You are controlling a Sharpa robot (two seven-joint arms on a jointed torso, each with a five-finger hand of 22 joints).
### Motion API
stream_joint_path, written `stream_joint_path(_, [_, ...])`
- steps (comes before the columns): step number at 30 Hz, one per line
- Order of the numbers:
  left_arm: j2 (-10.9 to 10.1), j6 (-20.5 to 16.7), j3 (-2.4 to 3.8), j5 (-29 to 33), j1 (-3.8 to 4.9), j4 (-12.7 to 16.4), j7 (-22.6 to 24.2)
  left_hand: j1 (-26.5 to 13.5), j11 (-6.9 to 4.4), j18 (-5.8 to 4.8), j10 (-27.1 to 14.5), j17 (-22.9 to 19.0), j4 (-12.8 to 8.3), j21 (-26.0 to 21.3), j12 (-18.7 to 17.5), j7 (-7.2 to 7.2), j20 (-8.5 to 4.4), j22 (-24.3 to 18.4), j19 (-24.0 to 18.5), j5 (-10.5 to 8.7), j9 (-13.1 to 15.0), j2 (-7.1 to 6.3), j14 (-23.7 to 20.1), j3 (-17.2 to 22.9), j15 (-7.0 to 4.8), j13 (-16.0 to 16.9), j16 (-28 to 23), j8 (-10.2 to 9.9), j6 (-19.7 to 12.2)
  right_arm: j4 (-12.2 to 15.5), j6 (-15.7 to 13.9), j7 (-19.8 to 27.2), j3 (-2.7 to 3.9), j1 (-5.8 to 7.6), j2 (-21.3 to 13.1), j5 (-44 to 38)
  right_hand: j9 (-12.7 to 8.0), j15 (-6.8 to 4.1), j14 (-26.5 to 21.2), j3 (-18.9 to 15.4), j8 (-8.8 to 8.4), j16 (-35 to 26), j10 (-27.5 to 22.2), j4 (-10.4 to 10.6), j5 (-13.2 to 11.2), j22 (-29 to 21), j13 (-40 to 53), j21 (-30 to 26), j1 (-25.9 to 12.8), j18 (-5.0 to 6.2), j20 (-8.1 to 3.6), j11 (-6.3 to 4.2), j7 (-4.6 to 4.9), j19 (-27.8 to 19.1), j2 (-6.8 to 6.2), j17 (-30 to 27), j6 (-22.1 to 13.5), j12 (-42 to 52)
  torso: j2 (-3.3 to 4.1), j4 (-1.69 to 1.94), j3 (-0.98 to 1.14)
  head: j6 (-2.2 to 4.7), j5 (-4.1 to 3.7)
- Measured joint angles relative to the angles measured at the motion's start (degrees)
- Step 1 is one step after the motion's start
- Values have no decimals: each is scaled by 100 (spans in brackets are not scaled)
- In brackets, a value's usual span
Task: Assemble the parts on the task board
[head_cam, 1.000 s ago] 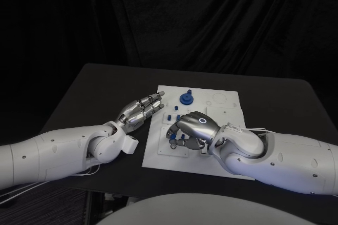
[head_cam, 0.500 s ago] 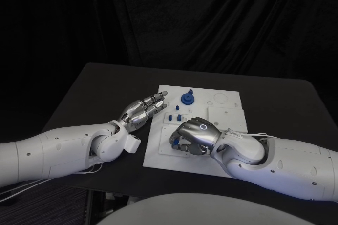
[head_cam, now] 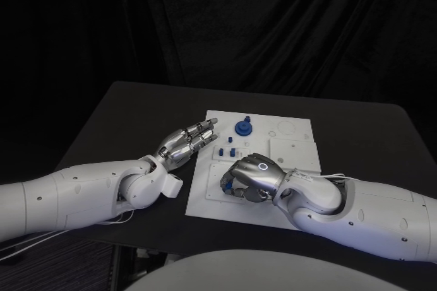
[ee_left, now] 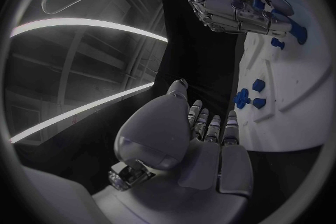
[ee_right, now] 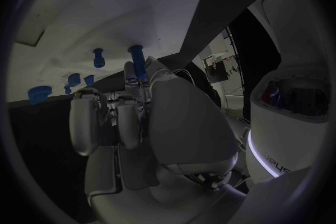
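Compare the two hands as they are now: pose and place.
The left hand lies with fingers stretched out, beside the task board's left edge, holding nothing; the right hand is curled, knuckles up, over the board's near part. In the right wrist view its fingers touch a blue peg. Both are silver.

Head camera looks down from above onto the black table, wide framing. Each wrist camera sits close behind its own silver hand, facing along the fingers. All three views share the white rectangular task board.
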Motion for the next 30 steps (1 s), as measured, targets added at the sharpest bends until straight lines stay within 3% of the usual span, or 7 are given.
stream_joint_path(10, [23,12,0,0,-6,-13,0,0,0,0,0,1,0,0,0,0,20,0,-20,0,0,0,0,0,0,0,0,0,0,-67,-6,-1,16,-43,74,-23,-4,0,0,64,-87,0,10,-64,17,0,6,-21,0,0,0,10,13,0,0,0,-53,-32,6,-7,0,0,13])
stream_joint_path(15, [28,19,0,0,-8,-25,0,0,0,0,0,2,0,0,0,0,20,0,-21,0,0,0,0,0,0,0,0,0,0,-94,0,-15,29,-63,101,-29,-56,36,7,75,-279,-20,-21,-74,-116,2,9,-94,-53,0,0,7,41,0,-48,0,-295,-159,6,-7,1,0,19])
stream_joint_path(17, [29,21,0,0,-9,-28,0,0,0,0,0,2,0,0,0,0,20,1,-21,0,0,0,0,0,0,0,0,0,0,-100,21,-24,29,-77,106,-30,-144,116,6,77,-505,-115,-399,-28,-186,4,-21,-285,-155,0,65,30,-23,-44,-150,0,-650,-337,6,-7,1,0,27])
stream_joint_path(19, [31,23,0,0,-10,-32,0,0,0,0,0,3,0,0,0,0,20,1,-20,0,0,0,0,0,0,0,0,0,0,-107,76,-31,7,-104,114,-31,-231,123,1,12,-638,-223,-732,37,-223,4,-77,-481,-245,0,104,121,-117,-130,-241,0,-1001,-459,6,-7,1,0,32])
stream_joint_path(22, [35,26,0,0,-14,-40,0,0,0,0,0,3,0,0,0,0,20,1,-20,0,0,0,0,0,0,0,0,0,0,-109,175,-42,-12,-139,116,-33,-366,123,1,-84,-660,-294,-1218,62,-251,4,-48,-683,-337,0,103,183,-279,-247,-333,0,-1501,-498,5,-7,1,0,36])
stream_joint_path(27, [38,31,0,0,-16,-53,0,0,0,0,0,4,0,0,0,0,20,1,-21,0,0,0,0,0,0,0,0,0,0,-102,281,-80,2,-139,95,-34,-477,123,1,-294,-660,-351,-1666,96,-387,3,108,-849,-457,94,103,192,-402,-309,-392,-59,-1821,-346,3,-7,1,0,47])
stream_joint_path(30, [38,33,0,0,-19,-57,0,0,0,0,0,4,0,0,0,0,20,1,-21,0,0,0,0,0,0,1,0,0,0,-78,289,-104,1,-139,59,-34,-542,123,1,-383,-660,-352,-1894,144,-450,3,170,-913,-493,94,134,199,-472,-339,-430,-98,-1966,-275,2,-7,1,0,24])
